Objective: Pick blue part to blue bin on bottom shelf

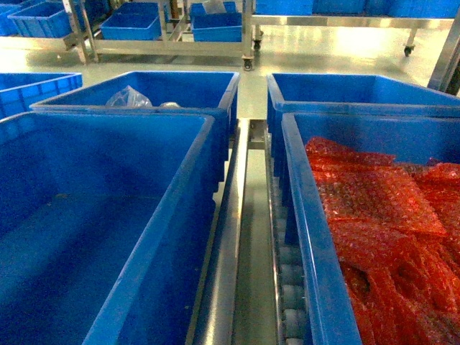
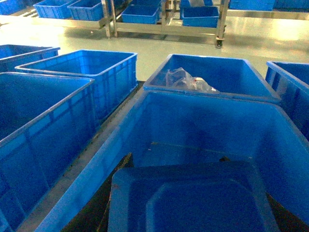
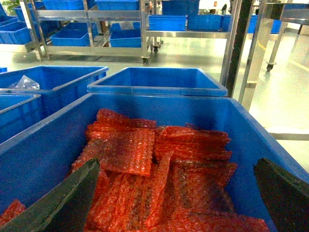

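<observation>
Now | left claw (image 2: 175, 160) seems clamped on the blue part (image 2: 193, 203), hanging over the empty blue bin (image 2: 203, 121) | right claw (image 3: 174, 203) spread wide, empty, above crate of red packets (image 3: 145, 159) | risk: drifting forward drops the part into the bag crate (image 2: 227, 72) just behind; a high release may bounce it onto the bottom shelf (image 1: 291, 287) rollers

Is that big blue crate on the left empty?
In the head view, yes: the blue bin shows only its bare, smooth floor there.

Left gripper: hidden, state unclear.
Right gripper (image 3: 176, 193): dark fingers (image 3: 63, 200) spread wide apart at the near frame corners.
</observation>
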